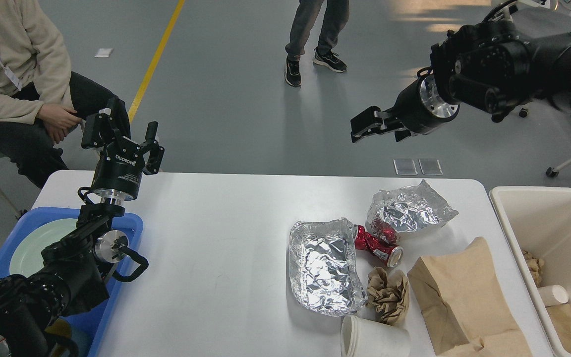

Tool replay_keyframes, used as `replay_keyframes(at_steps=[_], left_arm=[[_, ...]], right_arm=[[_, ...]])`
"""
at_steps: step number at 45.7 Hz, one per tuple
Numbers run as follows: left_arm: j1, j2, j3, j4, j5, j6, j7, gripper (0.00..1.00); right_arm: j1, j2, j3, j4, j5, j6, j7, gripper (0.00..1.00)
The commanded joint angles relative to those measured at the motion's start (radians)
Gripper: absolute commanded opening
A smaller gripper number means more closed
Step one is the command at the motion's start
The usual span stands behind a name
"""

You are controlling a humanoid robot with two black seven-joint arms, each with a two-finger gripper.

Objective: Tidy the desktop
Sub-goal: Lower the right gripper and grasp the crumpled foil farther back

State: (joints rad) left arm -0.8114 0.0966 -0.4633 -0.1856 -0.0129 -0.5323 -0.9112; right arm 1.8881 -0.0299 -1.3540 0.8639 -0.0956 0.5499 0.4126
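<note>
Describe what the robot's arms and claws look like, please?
Both arms are chunky black segments joined by bare silver metal rings. The left gripper has a black cylindrical body with white lettering, two black fingers, and looping black cables below. The right gripper is black too.
</note>
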Motion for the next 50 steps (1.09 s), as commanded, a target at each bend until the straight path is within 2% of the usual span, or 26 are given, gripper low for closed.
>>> replay_keyframes(at_steps=[1,7,12,33,40,50], left_arm=[[0.000,0.000,0.000,0.000,-0.001,0.000,0.000,0.96],[0.000,0.000,0.000,0.000,0.001,0.000,0.000,0.96],[0.000,0.000,0.000,0.000,0.001,0.000,0.000,0.96],[0.000,0.000,0.000,0.000,-0.001,0.000,0.000,0.96],[0.000,0.000,0.000,0.000,0.001,0.000,0.000,0.96],[0.000,0.000,0.000,0.000,-0.001,0.000,0.000,0.96]], right_arm=[[-0.079,0.045,-0.016,-0.011,0.005,-0.042,-0.001,1.00],[-0.161,0.070,-0.046,-0.025,0.014,-0.186,-0.001,1.00],[-0.230,0.071,-0.074,-0.062,0.011,-0.258,-0.001,1.00],[-0.526,0.064,-0.077,-0.278,0.004,-0.289,-0.001,1.00],[-0.576,0.064,-0.077,-0.286,0.005,-0.364,-0.001,1.00],[-0.633,0.064,-0.066,-0.299,0.013,-0.395,-0.001,1.00]])
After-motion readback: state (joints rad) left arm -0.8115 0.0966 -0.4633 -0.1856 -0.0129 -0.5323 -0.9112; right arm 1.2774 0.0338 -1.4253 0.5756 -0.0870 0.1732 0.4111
